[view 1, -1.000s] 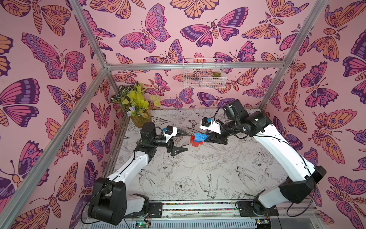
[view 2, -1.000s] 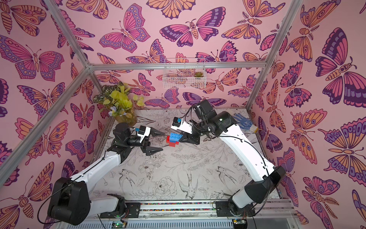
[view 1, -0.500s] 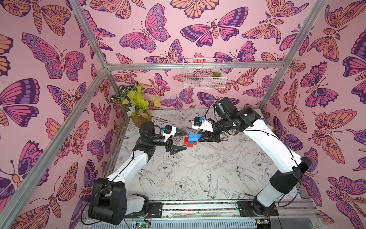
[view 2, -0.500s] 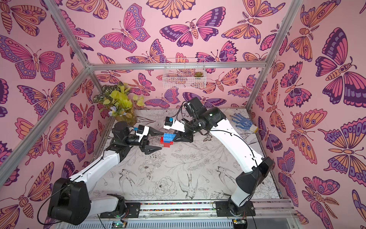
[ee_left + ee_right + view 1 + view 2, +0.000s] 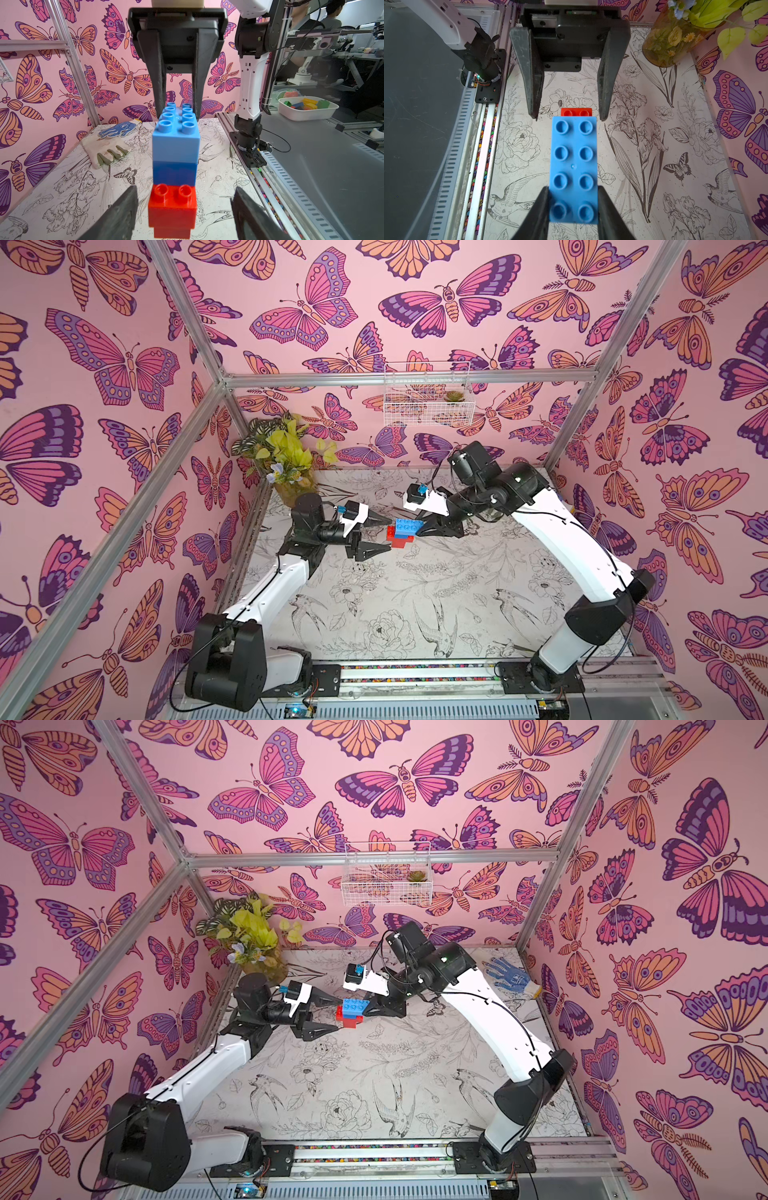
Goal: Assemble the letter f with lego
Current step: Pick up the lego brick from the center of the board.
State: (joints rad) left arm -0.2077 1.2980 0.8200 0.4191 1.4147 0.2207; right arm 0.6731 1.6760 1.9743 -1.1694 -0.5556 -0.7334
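The lego is one joined stack: a long light blue brick (image 5: 573, 158) on top, a darker blue brick (image 5: 174, 173) under it, and red bricks (image 5: 172, 207) at the bottom. My right gripper (image 5: 573, 199) is shut on one end of the light blue brick and holds the stack (image 5: 402, 531) above the table in both top views. My left gripper (image 5: 185, 188) is open, one finger on each side of the red end with a gap on both sides. In a top view the left gripper (image 5: 340, 1016) faces the right gripper (image 5: 368, 1006) across the stack (image 5: 352, 1011).
A blue-and-white glove (image 5: 505, 975) lies at the back right of the table. A vase of plants (image 5: 291, 472) stands in the back left corner. A wire basket (image 5: 426, 400) hangs on the back wall. A white bin of bricks (image 5: 305, 108) sits outside the enclosure.
The right arm has carried the brick stack to the left, in between the left gripper's fingers. The left jaws have narrowed around the red end.
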